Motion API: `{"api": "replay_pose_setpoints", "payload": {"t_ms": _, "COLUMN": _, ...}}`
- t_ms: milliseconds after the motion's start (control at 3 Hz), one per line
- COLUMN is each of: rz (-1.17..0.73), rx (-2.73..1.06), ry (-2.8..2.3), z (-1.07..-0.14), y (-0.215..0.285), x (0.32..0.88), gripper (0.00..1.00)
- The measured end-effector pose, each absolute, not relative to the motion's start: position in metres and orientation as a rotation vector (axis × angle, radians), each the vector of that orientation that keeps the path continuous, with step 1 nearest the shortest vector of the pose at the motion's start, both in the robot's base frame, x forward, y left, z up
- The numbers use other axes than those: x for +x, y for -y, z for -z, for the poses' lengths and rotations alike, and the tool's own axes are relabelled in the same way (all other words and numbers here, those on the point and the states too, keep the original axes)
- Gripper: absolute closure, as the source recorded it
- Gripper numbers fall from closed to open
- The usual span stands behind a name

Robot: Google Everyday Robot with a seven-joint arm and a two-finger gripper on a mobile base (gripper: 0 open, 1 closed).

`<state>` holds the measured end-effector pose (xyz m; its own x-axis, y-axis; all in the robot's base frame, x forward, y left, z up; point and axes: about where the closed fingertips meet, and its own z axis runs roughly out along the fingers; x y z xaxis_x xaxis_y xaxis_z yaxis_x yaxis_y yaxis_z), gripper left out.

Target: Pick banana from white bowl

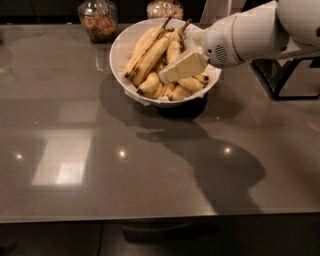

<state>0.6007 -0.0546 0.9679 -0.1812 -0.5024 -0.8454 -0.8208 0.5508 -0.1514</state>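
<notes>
The white bowl [119, 52] stands at the back middle of the grey table and holds several bananas. The long curved yellow banana [173, 49] with the dark stem lies right of the centre, stem pointing to the far rim. My gripper [182, 66] reaches in from the right on a white arm and sits low over the bowl's right half. It lies across this banana's middle and hides part of it. Two straighter, paler long bananas [147, 50] lie to the left, and short stubby ones [150, 84] lie at the front.
Two glass jars stand behind the bowl, one at the back left [98, 20] and one at the back middle [164, 9]. A black frame [285, 82] stands on the table at the right, under my arm. The table's front edge runs along the bottom.
</notes>
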Motion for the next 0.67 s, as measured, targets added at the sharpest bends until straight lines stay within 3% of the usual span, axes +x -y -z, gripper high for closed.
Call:
{"api": "replay_pose_setpoints", "payload": {"t_ms": 333, "rz": -0.444, "rx": -1.040, "ry": -1.821, "z": -0.961, "y": 0.044, "x": 0.619, "gripper": 0.28}}
{"api": "replay_pose_setpoints", "payload": {"t_ms": 667, "rz": -0.445, "rx": -1.010, "ry": -1.815, "z": -0.954, "y": 0.040, "x": 0.633, "gripper": 0.33}}
